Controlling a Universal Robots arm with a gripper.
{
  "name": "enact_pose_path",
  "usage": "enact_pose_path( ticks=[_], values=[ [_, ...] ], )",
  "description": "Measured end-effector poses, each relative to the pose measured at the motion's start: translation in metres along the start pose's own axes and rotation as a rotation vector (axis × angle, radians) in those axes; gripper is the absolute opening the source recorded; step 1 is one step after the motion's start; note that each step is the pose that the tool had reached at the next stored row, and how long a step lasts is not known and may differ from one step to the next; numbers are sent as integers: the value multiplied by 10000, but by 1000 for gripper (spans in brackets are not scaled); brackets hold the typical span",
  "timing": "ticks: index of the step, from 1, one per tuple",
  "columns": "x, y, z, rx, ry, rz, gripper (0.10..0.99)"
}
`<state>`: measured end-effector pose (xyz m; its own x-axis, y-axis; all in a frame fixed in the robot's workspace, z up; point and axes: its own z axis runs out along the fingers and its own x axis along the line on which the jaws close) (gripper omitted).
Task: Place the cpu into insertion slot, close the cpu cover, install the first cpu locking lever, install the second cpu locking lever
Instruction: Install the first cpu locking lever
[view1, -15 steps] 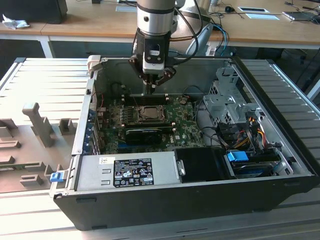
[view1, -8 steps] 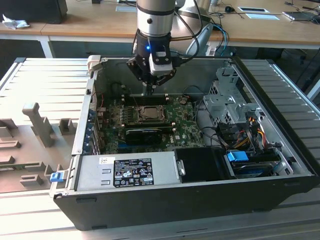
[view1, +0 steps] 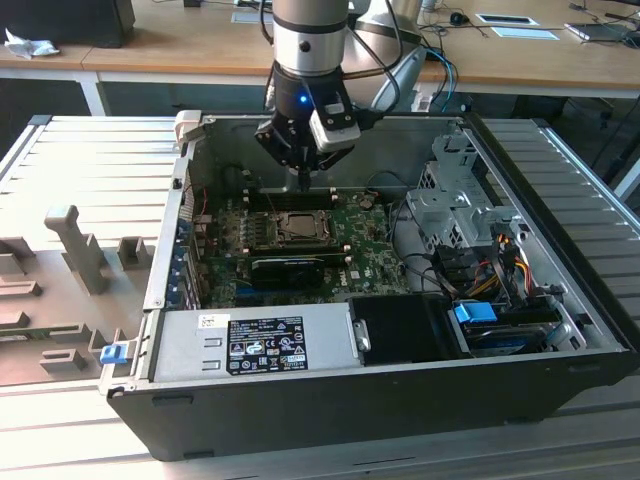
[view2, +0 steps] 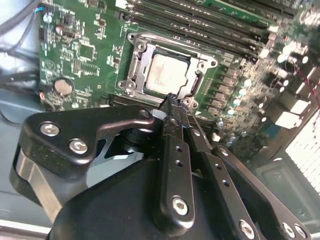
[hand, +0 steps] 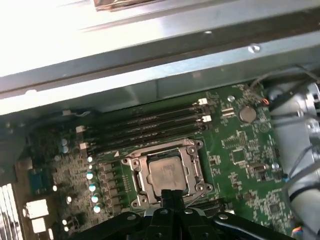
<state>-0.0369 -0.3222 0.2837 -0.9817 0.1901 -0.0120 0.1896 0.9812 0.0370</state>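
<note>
jaws pressed together, empty, above cpu cover (view2: 202, 65) lying flat over cpu (view2: 169, 74)

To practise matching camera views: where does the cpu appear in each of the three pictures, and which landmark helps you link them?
Exterior view: the cpu lies mid-motherboard, below the gripper.
Second wrist view: cpu sits framed by the cpu cover, just beyond the fingertips.
First wrist view: cpu sits above the fingertips.
Shared landmark: the memory slots beside the socket.

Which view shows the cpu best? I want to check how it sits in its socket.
The second wrist view: the cpu looks largest, framed by the cpu cover. The first wrist view shows it smaller, the gripper at its edge. The exterior view shows it tiny.
</note>
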Motion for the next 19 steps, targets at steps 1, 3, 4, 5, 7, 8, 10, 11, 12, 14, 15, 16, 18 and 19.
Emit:
enact_pose_path(
  ticks=[1, 3, 4, 5, 7, 8, 10, 11, 12, 14, 15, 16, 18, 19],
  values=[
    [0, 0, 4, -2, 6, -165, 106],
    [0, -1, 13, -7, 19, -535, 106],
    [0, -1, 22, -10, 38, -997, 106],
    [0, -1, 24, -13, 49, -1291, 106],
    [0, -1, 30, -20, 62, -1689, 106],
    [6, -3, 43, -30, 72, -1986, 106],
    [114, -21, 76, -49, 77, -2031, 106],
    [156, -27, 86, -53, 78, -2030, 106],
    [196, -33, 96, -55, 78, -2034, 106],
    [280, -47, 115, -59, 79, -2039, 106],
    [323, -53, 121, -60, 79, -2046, 106],
    [380, -61, 126, -62, 79, -2045, 106],
    [499, -78, 136, -72, 79, -2054, 106],
    [557, -85, 145, -79, 77, -2062, 106]
  ],
)
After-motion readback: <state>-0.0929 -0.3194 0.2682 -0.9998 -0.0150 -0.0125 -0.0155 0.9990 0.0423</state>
